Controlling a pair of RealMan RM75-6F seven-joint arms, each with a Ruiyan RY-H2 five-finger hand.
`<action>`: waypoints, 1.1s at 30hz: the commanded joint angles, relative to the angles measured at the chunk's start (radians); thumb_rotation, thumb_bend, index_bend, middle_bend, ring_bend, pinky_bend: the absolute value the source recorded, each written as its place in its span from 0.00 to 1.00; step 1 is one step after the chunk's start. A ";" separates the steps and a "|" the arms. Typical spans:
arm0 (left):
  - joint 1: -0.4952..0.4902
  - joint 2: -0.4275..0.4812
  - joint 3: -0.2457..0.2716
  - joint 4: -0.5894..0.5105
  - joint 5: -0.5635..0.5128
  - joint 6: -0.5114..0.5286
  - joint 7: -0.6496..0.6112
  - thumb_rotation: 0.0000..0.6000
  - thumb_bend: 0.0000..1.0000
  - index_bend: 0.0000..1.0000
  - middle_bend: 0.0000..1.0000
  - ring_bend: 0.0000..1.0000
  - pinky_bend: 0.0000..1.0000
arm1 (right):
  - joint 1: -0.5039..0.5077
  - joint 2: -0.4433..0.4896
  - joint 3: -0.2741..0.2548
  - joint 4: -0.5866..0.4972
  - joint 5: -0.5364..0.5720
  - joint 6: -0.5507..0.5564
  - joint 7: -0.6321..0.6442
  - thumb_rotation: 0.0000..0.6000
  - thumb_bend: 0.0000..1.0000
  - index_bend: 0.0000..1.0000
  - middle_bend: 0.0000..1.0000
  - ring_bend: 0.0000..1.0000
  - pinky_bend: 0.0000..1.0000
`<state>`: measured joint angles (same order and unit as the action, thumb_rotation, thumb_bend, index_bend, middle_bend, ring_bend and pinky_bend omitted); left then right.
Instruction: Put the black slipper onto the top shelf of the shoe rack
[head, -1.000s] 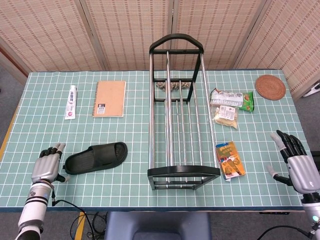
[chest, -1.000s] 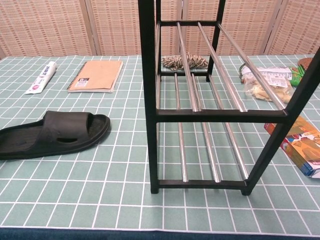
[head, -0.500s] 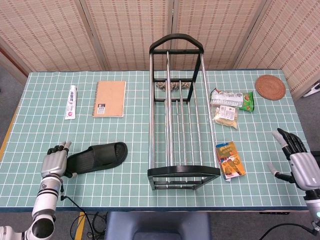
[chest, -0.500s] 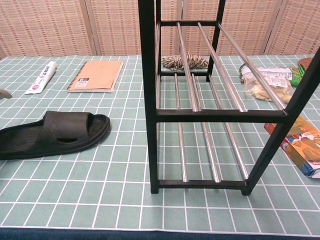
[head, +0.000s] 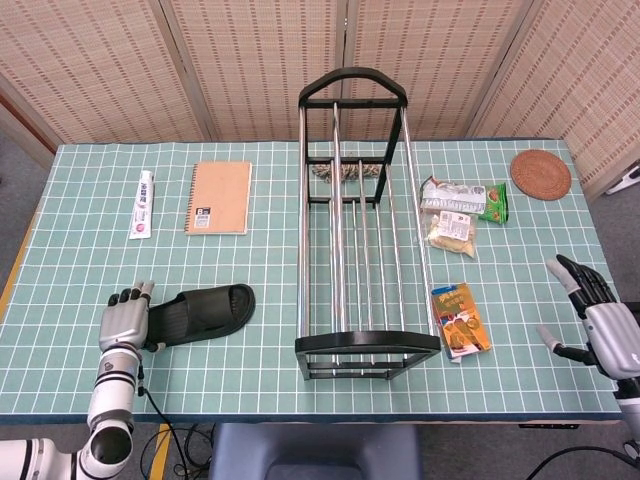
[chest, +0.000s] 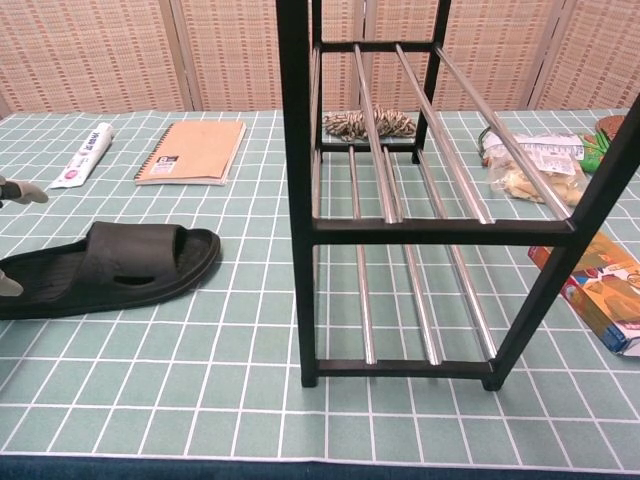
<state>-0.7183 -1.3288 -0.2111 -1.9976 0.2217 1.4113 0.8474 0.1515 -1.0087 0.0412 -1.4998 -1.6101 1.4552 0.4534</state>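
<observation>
We see the bench (head: 260, 350), covered in a green gridded cloth, carrying everything here. At its middle stands the shoe rack (head: 352, 230), a black frame with chrome rails, its top shelf bare; a coil of rope (chest: 369, 124) lies on the cloth behind it, seen through the rails. To the left, toward the far side, we find a brown notebook (head: 219, 197) and, further left, a toothpaste tube (head: 144, 204). The black slipper (head: 200, 312) lies flat on the cloth near the left front, well apart from the rack, toe pointing right. Our left robot hand (head: 124, 320) sits at the slipper's heel end, fingers spread and apparently touching it, though we cannot tell whether it has closed on it. Our right robot hand (head: 600, 322) hovers at the far right edge, fingers apart, holding nothing. Right of the rack lie snack bags (head: 455, 213), an orange packet (head: 461, 320), and a round woven coaster (head: 541, 174).
</observation>
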 joint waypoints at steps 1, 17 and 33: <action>-0.007 -0.012 -0.001 0.004 -0.002 0.009 0.007 1.00 0.15 0.00 0.00 0.00 0.00 | 0.002 0.002 -0.002 0.006 -0.001 -0.001 0.016 1.00 0.32 0.00 0.00 0.00 0.00; -0.026 -0.096 0.009 0.050 -0.036 0.087 0.059 1.00 0.15 0.00 0.00 0.00 0.00 | 0.010 0.011 -0.019 0.026 -0.031 0.007 0.086 1.00 0.33 0.00 0.00 0.00 0.00; -0.052 -0.149 0.003 0.115 -0.080 0.099 0.159 1.00 0.15 0.00 0.00 0.00 0.00 | 0.014 0.014 -0.029 0.033 -0.038 0.014 0.117 1.00 0.33 0.00 0.00 0.00 0.00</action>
<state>-0.7664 -1.4724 -0.2064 -1.8897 0.1484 1.5136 0.9991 0.1650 -0.9944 0.0125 -1.4665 -1.6483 1.4690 0.5702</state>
